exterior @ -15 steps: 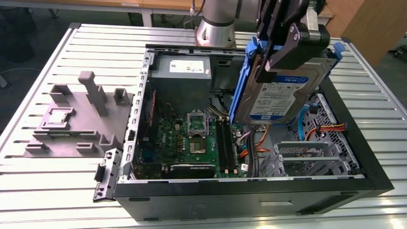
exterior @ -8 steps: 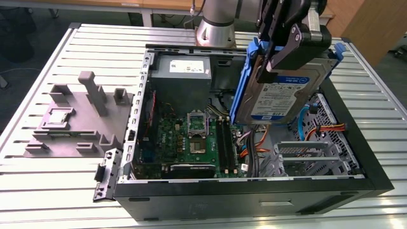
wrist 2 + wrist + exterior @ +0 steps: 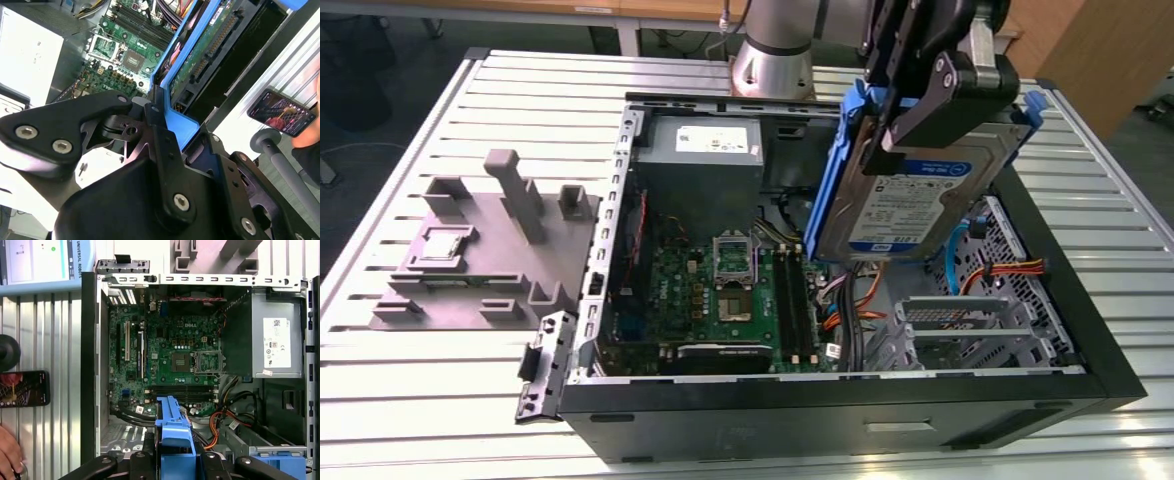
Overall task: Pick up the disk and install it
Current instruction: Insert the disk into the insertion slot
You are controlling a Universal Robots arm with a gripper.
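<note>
You've got the hand [image 3: 177,125] clamped on the disk [image 3: 200,55] by its blue frame, circuit side showing, w/ the motherboard [image 3: 125,55] beyond. A phone [image 3: 281,112] lies on the slatted surface [image 3: 300,62].

Bright, even light, probably overhead. Table [image 3: 427,400] slats pale, near washed out. Power supply [image 3: 30,55] beside the gripper [image 3: 167,125] blows out white. Case [image 3: 92,365] interior under the gripper sits in soft shade.

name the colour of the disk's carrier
The disk has a blue carrier; exterior view best.
</note>
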